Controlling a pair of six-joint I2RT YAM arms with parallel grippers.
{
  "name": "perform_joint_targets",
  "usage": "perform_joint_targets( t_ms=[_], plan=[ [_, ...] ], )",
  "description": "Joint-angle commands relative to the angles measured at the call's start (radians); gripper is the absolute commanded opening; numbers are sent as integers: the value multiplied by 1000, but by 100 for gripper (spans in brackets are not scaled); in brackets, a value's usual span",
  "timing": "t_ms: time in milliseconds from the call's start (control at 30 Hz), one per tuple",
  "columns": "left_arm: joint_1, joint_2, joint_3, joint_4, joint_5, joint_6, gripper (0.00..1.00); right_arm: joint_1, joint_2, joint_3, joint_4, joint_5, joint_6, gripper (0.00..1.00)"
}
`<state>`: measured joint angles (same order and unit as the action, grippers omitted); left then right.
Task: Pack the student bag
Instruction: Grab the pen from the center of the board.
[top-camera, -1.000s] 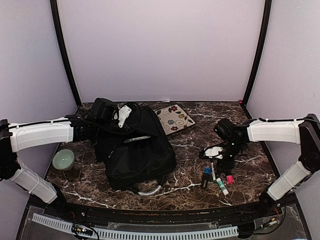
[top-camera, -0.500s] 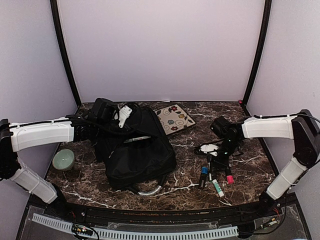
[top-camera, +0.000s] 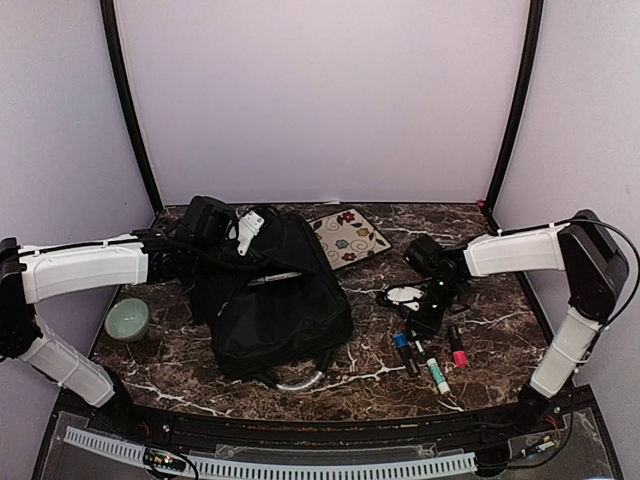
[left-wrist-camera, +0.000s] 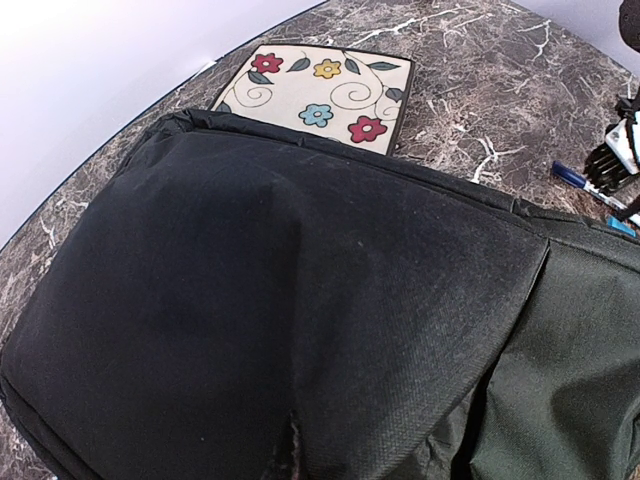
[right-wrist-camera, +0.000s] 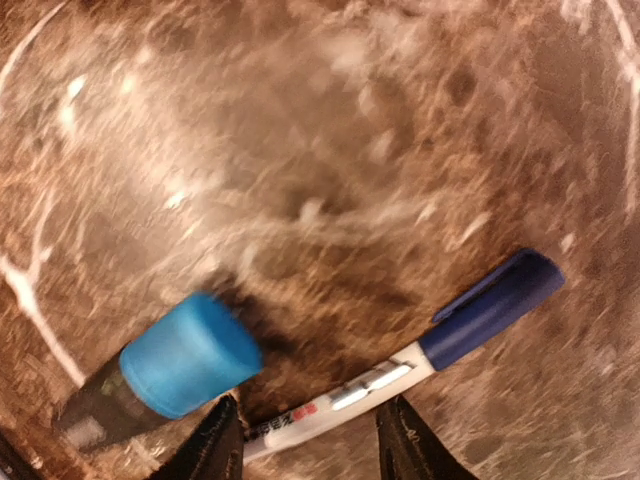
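The student bag (top-camera: 280, 305) is a big black backpack lying left of centre, its grey-white handle (top-camera: 300, 380) toward me. My left gripper (top-camera: 255, 245) sits at the bag's far top edge, shut on its black fabric. That fabric (left-wrist-camera: 300, 300) fills the left wrist view and hides the fingers. My right gripper (top-camera: 425, 322) is down on the table right of the bag. It is open, straddling a white pen with a dark blue cap (right-wrist-camera: 400, 375). One black fingertip (right-wrist-camera: 215, 445) shows on each side of the pen. A blue-capped marker (right-wrist-camera: 185, 355) lies just left.
A floral pouch (top-camera: 348, 238) lies behind the bag. Beside the right gripper lie a blue-capped marker (top-camera: 401, 342), a green-and-white stick (top-camera: 437, 375) and a pink-capped one (top-camera: 458, 352). A pale green bowl (top-camera: 127, 320) sits at the left edge.
My right gripper has moved left and lowered over the pens, its jaws narrowing. The pens have shifted slightly. The left arm and the bag have not moved.
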<state>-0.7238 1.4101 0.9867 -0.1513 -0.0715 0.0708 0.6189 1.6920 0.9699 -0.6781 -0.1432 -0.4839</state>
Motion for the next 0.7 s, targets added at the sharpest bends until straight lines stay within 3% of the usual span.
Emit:
perform_joint_targets(
  t_ms=[0,233,400,533,667],
  plan=[
    [-4,-31,48,90,24,-2,0,46,88,8,93,182,27,42],
    [-4,-39,47,90,15,4,0,50,80,29,87,289,-10,24],
    [-5,-42,48,90,18,7,0,25,59,38,41,258,-40,13],
    [-4,-45,47,88,21,9,0,-19,111,106,-32,127,-9,10],
    [-4,-45,49,87,23,7,0,-34,177,151,-69,72,34,15]
  ],
)
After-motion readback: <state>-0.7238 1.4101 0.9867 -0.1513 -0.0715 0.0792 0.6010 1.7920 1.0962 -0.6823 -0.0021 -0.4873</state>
